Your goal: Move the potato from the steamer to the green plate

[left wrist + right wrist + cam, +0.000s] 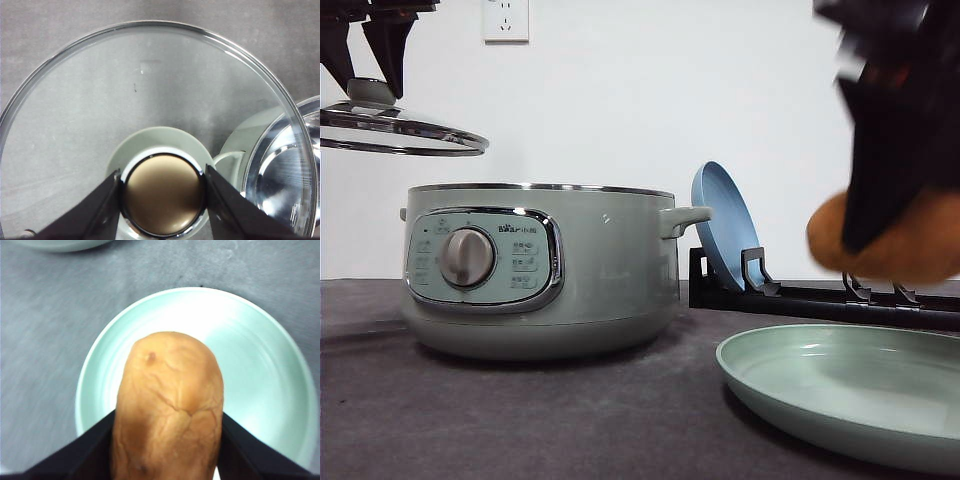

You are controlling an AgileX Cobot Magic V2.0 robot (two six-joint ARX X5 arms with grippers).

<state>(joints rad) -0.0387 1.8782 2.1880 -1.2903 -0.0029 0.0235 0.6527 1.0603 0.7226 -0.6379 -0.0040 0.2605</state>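
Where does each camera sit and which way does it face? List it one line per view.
Front view: low at table level, facing forward at the steamer and green plate; both grippers enter from above.
Left wrist view: on the left arm, looking down on the lid held by the left gripper.
Right wrist view: on the right arm, looking down on the potato in the right gripper.
Shared: front and right wrist views both show potato above plate.
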